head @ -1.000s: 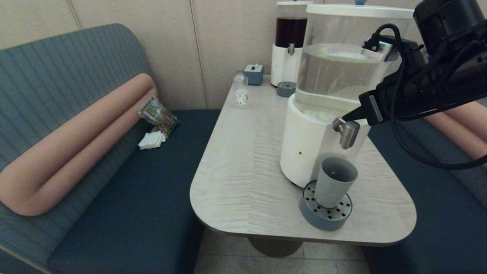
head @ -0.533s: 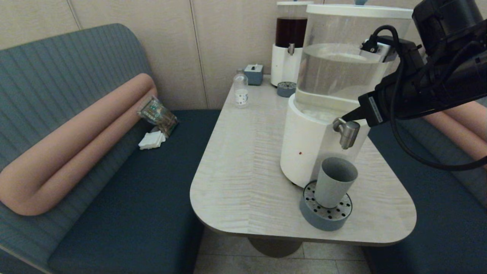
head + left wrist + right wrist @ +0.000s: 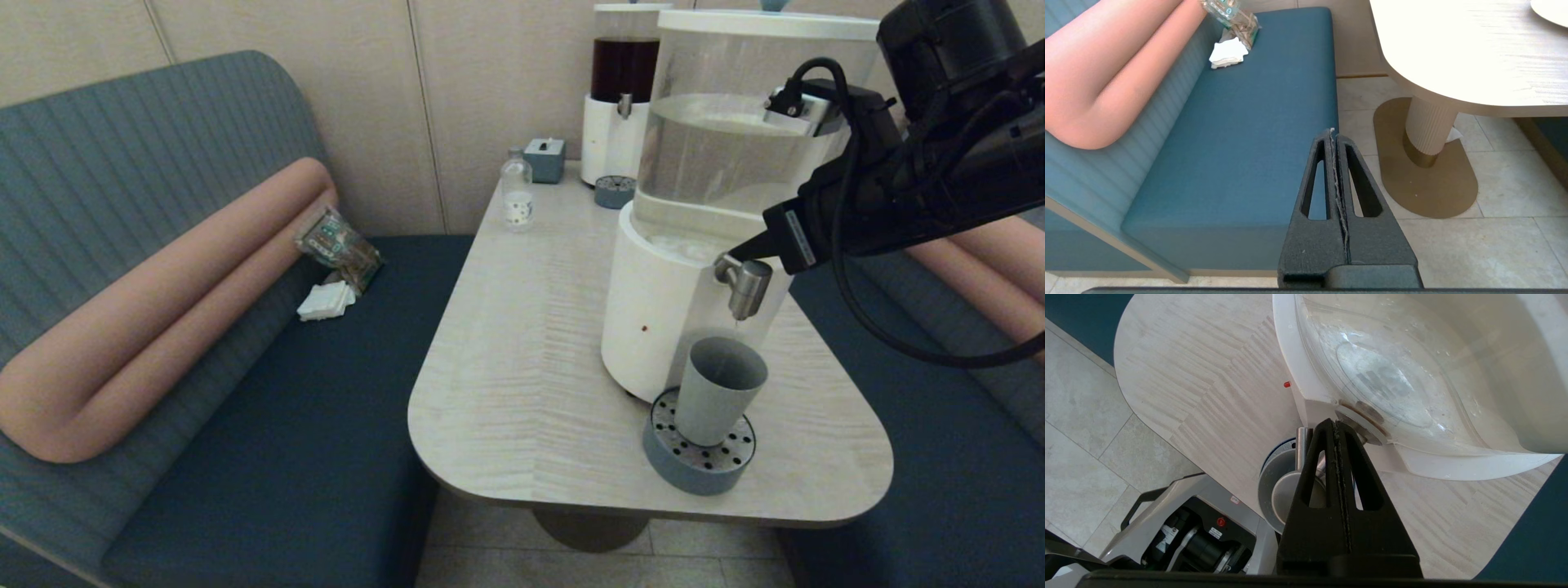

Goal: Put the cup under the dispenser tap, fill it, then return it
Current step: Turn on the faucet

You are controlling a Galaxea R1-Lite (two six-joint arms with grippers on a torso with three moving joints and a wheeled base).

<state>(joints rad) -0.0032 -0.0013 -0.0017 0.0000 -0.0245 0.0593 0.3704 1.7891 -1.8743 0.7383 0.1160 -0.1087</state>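
Observation:
The grey-blue cup [image 3: 718, 392] stands upright on a round perforated drip tray [image 3: 694, 472] at the table's near right. It sits right under the metal dispenser tap [image 3: 744, 286] of the big clear-tank dispenser [image 3: 718, 163]. My right gripper [image 3: 739, 251] is shut, and its tip rests against the top rear of the tap. A faint thin thread of water shows below the nozzle. The right wrist view has the gripper [image 3: 1334, 424] above the tap [image 3: 1301, 445] and the cup [image 3: 1284, 496]. My left gripper [image 3: 1334, 132] is shut and parked low over the bench edge.
A dark-liquid dispenser [image 3: 622, 90], a second small drip tray [image 3: 614, 191], a blue box [image 3: 544, 159] and a small clear bottle [image 3: 517, 196] stand at the table's far end. A snack packet [image 3: 339, 245] and napkins [image 3: 326, 300] lie on the bench [image 3: 286, 457].
My right arm has barely moved, the gripper tip staying against the tap. A thin thread of water now shows under the nozzle. The cup has stayed put.

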